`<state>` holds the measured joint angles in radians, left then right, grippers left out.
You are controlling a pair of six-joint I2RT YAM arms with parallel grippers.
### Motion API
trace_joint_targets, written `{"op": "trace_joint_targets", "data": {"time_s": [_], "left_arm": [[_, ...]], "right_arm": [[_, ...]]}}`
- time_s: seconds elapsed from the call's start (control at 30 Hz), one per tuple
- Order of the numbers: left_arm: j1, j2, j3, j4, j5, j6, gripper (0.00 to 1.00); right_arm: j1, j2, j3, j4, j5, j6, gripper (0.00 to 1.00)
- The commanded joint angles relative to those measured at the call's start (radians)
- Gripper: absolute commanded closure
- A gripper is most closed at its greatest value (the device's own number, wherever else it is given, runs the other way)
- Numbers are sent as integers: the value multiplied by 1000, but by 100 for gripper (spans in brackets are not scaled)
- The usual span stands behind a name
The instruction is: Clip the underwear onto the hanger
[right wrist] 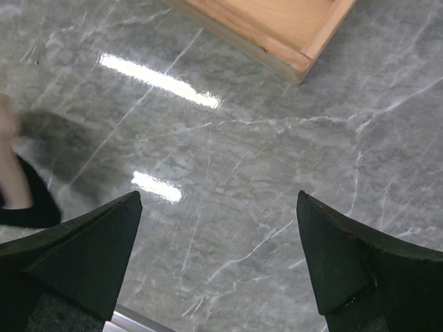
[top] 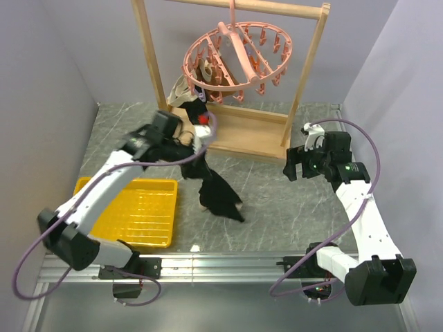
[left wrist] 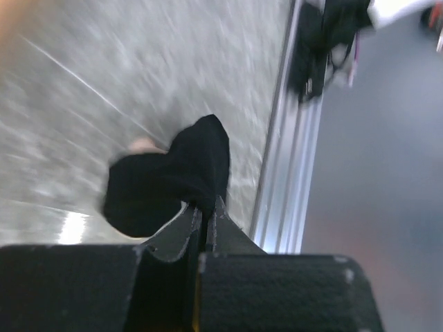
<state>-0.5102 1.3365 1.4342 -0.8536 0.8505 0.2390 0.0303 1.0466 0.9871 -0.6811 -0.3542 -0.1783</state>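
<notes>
The left gripper [top: 199, 136] has its 2 fingers [left wrist: 181, 228] pressed tight together on a fold of the underwear [top: 220, 192], with no gap showing between them in the left wrist view. The black cloth hangs from that pinch in a long drape toward the grey marble table [top: 277, 200], and I can't tell whether its lower end touches the top. It hangs in front of the wooden rack [top: 149, 62], below the hanger [top: 239, 59] and not clipped to any peg.

The right gripper [top: 299, 164] hovers over bare marble with its jaws spread wide. It holds nothing and sits well apart from the cloth, whose edge shows only at the far left of its wrist view.

The hanger's ring hangs tilted from the rack's top bar. Another dark garment with a cream band [top: 184, 90] hangs at the ring's left side, just above the left gripper. A yellow tray [top: 131, 214] lies near the left arm's base.
</notes>
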Motion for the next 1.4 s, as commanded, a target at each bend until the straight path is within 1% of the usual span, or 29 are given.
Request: {"op": "trace_joint_targets", "data": {"time_s": [0.0,0.03,0.13,0.27,0.37,0.4,0.47,0.5,0.57,0.63,0.67,0.7,0.73,0.77,0.8,0.83,0.87,0.9,0.93,0.97,1.0,1.03,1.07,1.1,1.17,1.2,1.23,1.33,1.37], "left_arm": [[-94,56,-76,37,-90,77,100],[-125,67,-84,59,-84,71,100],[-137,89,-103,155,-36,7,100],[-143,153,-35,224,-24,-26,100],[-159,212,73,275,-54,-75,100],[-159,234,150,274,-60,-95,100],[-157,300,248,228,-77,-87,100],[-157,315,338,213,-86,-78,100],[-157,338,412,185,-71,-63,100],[-166,339,423,145,-38,-32,100],[-174,331,387,128,-22,-17,100],[-195,320,350,75,-21,47,100],[-214,285,301,58,-30,84,100],[-234,261,167,48,-71,120,100],[-281,235,88,63,-96,167,100],[-307,187,13,76,-122,181,100],[-335,173,-121,89,-170,195,100],[-391,165,-174,91,-185,219,100],[-419,171,-257,90,-201,229,96],[-445,184,-286,84,-211,239,90],[-480,199,-308,76,-212,252,82],[-488,229,-326,68,-202,250,61],[-491,243,-339,68,-194,244,55],[-490,247,-339,77,-188,215,51],[-485,216,-322,100,-194,203,34],[-479,198,-314,109,-200,183,32],[-472,160,-304,116,-196,175,26],[-420,106,-249,139,-179,129,24],[-380,98,-242,160,-176,108,24]], "right_arm": [[2,21,56,-54,-48,-55,0],[2,27,55,-61,-55,-61,0],[2,32,53,-78,-86,-81,1],[0,43,53,-83,-103,-90,3],[2,56,68,-87,-88,-84,4],[2,59,73,-86,-80,-78,5],[-3,62,90,-81,-57,-70,5],[-13,64,96,-83,-54,-67,5],[-26,66,114,-90,-60,-67,5],[-67,67,119,-104,-80,-76,5],[-73,69,119,-106,-91,-82,5],[-82,69,114,-112,-94,-87,5],[-87,69,111,-112,-97,-90,5],[-90,72,108,-116,-107,-101,5],[-93,75,107,-124,-112,-107,5],[-93,79,102,-129,-117,-115,6],[-93,82,102,-135,-123,-122,7],[-93,93,101,-143,-129,-125,8],[-93,99,104,-149,-135,-128,8],[-93,107,107,-156,-143,-133,9],[-93,124,114,-169,-160,-133,10],[-93,131,119,-175,-164,-132,11],[-93,139,123,-181,-173,-118,12],[-93,159,133,-195,-186,-112,14],[-93,174,134,-199,-200,-75,18],[-93,176,128,-190,-203,-60,19],[-93,176,121,-187,-221,-49,21],[-89,168,88,-158,-245,0,25],[-87,162,79,-152,-255,14,26]]}}
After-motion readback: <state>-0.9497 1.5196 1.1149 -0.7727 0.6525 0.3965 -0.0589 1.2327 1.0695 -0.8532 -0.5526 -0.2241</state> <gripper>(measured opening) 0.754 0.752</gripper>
